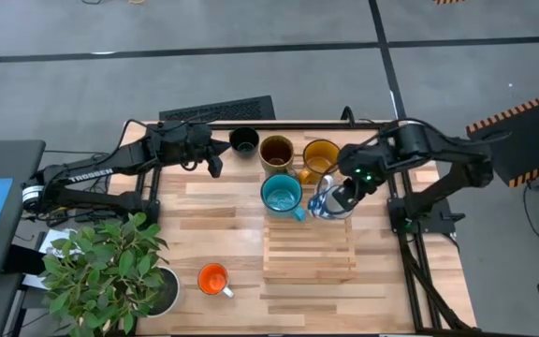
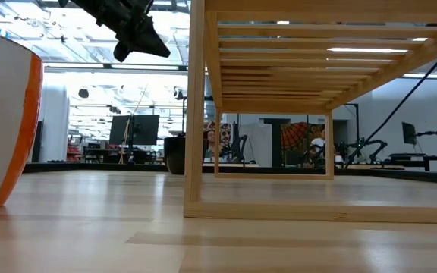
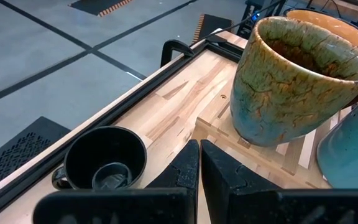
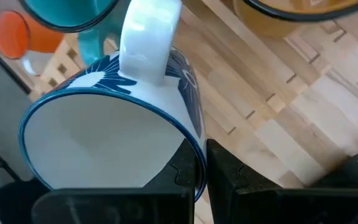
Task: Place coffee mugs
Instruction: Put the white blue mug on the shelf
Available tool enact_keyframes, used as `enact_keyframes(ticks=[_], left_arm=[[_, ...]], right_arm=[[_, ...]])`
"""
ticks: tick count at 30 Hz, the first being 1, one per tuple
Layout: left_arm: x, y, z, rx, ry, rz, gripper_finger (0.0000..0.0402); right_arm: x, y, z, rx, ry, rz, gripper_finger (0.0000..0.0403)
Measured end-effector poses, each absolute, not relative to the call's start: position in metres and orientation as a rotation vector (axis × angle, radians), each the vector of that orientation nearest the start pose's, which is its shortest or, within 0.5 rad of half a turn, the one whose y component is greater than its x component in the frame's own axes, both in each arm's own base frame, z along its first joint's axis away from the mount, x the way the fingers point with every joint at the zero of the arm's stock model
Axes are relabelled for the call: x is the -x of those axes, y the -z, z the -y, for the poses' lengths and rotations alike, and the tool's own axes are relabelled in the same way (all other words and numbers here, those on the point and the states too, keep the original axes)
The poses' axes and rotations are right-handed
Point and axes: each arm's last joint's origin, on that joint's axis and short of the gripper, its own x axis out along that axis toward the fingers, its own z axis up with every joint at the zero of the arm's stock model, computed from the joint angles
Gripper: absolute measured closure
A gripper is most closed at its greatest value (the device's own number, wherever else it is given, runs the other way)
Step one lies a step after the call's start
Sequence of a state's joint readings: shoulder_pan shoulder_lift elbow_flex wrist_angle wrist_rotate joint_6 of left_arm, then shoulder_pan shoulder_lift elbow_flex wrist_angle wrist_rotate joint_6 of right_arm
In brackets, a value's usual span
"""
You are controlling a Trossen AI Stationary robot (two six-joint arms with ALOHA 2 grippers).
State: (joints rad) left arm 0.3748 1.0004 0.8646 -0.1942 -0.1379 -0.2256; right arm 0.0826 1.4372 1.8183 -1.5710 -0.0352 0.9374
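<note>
the right end effector (image 1: 342,198) is clamped on the rim of the white mug (image 1: 326,201) with blue flower markings, one finger inside and one outside, holding it over the slatted wooden rack (image 1: 310,245), just beside the teal mug (image 1: 282,195). the brown mug (image 1: 276,153) and the yellow mug (image 1: 321,157) stand behind them on the rack's far edge. the black mug (image 1: 243,141) sits on the bare surface (image 1: 213,220) near the left end effector (image 1: 211,161), whose fingers are together and hold nothing. the orange mug (image 1: 213,279) stands apart near the plant (image 1: 101,267).

the step in hand looks like setting the white mug down. to do it well, the arm should lower it level until the base rests flat across the slats, keep its handle clear of the teal mug, then part the fingers and lift straight up so the rim is not dragged.
</note>
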Motion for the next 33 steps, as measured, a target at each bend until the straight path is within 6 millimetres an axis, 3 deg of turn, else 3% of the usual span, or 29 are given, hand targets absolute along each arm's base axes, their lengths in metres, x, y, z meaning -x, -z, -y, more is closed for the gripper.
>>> enact_keyframes(ticks=[4,12,16,19,24,33], left_arm=[[-0.203,-0.321,-0.084,0.258,-0.543,-0.272,0.0401],[-0.203,-0.321,-0.084,0.265,-0.543,-0.27,0.0401],[-0.203,-0.321,-0.084,0.273,-0.545,-0.265,0.0401],[-0.203,-0.321,-0.084,0.284,-0.546,-0.26,0.0401],[-0.203,-0.322,-0.084,0.304,-0.549,-0.251,0.0401],[-0.204,-0.324,-0.084,0.313,-0.549,-0.225,0.0401]], right_arm=[[-0.229,-0.417,-0.02,-0.771,0.436,-1.179,0.0367],[-0.205,-0.433,-0.011,-0.803,0.45,-1.085,0.0367],[-0.205,-0.422,-0.008,-0.783,0.457,-1.119,0.0367],[-0.193,-0.412,-0.009,-0.787,0.448,-1.171,0.0367],[-0.169,-0.417,-0.008,-0.84,0.476,-1.108,0.0367],[-0.197,-0.403,-0.008,-0.838,0.527,-1.178,0.0367]])
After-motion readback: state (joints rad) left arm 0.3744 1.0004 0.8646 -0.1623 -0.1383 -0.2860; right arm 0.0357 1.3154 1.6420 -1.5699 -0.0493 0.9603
